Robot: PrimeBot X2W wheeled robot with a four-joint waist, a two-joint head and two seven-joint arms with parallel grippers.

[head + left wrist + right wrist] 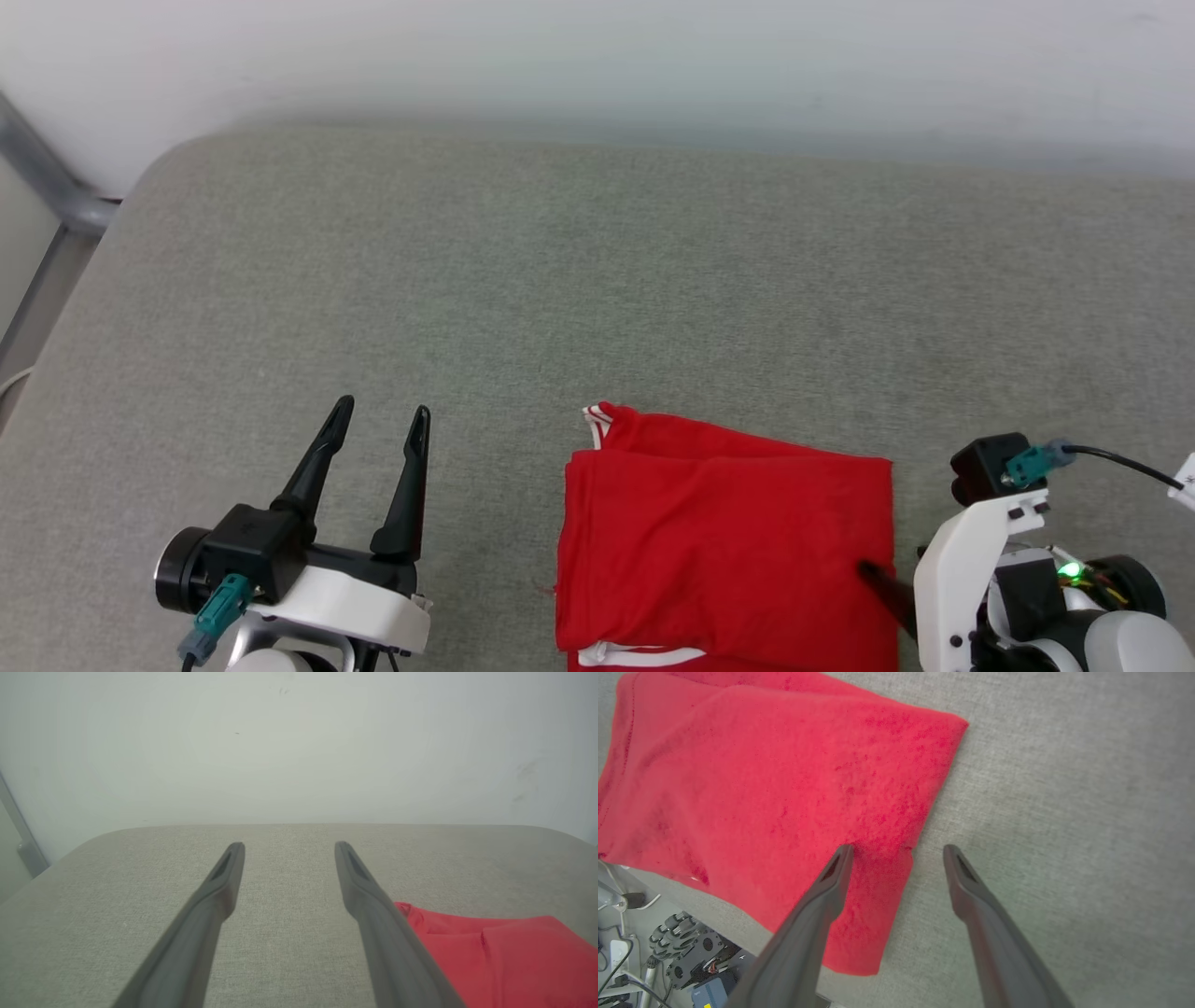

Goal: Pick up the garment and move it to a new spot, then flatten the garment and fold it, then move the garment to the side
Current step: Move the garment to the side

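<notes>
garment (728, 541) bottom cropped, right fingers (885, 590) partly hidden

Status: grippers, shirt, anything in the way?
Left gripper open, beside shirt. Right gripper open, straddling its edge. Shirt folded on cushion. Nothing blocking.

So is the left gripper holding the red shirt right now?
No, the left gripper stands open over the grey padded surface, with a gap between it and the folded garment.
</notes>
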